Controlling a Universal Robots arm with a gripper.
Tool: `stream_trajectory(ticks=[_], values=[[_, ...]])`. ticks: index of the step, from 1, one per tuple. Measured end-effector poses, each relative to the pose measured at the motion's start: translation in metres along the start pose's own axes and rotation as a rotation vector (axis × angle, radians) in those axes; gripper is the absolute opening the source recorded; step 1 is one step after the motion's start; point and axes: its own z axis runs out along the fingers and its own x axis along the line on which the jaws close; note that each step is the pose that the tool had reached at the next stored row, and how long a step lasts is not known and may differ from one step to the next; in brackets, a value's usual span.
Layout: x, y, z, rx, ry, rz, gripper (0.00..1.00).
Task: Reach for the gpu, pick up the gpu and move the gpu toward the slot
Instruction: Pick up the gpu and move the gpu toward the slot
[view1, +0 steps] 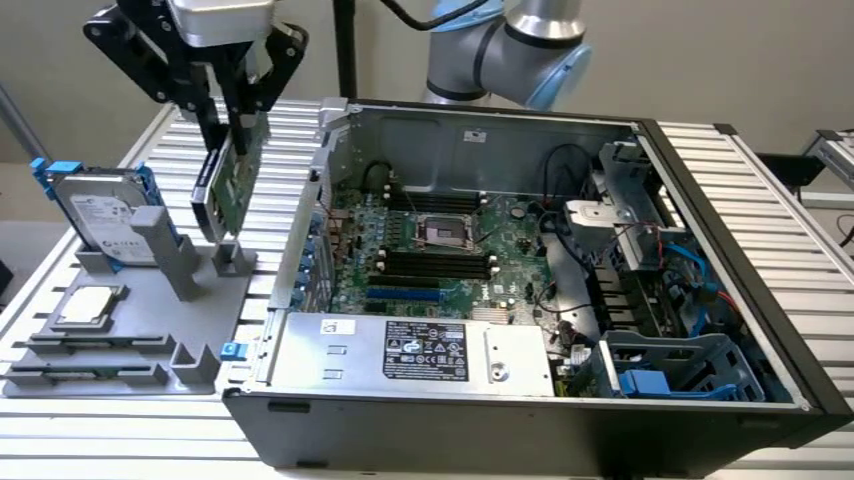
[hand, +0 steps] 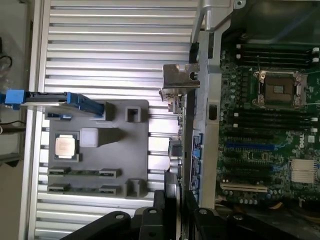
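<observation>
above tray (view1: 134, 330), gpu (view1: 230, 190) in end effector (view1: 235, 125)

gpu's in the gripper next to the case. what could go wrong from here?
1. The gripper holds the gpu by its top edge alone; the card could tilt or slip.
2. It hangs right beside the open case's side wall, so its metal bracket might catch the rim.
3. The gray holder post sits just below; a dip could knock it.
</observation>
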Motion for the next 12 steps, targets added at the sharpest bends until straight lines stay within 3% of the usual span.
stream_trajectory(ticks=[6,12], values=[[-0.027,-0.0005,-0.0059,-0.0073,0.0057,0.000,0.27],[-0.054,-0.0012,-0.0075,-0.0120,0.0077,0.000,0.27]])
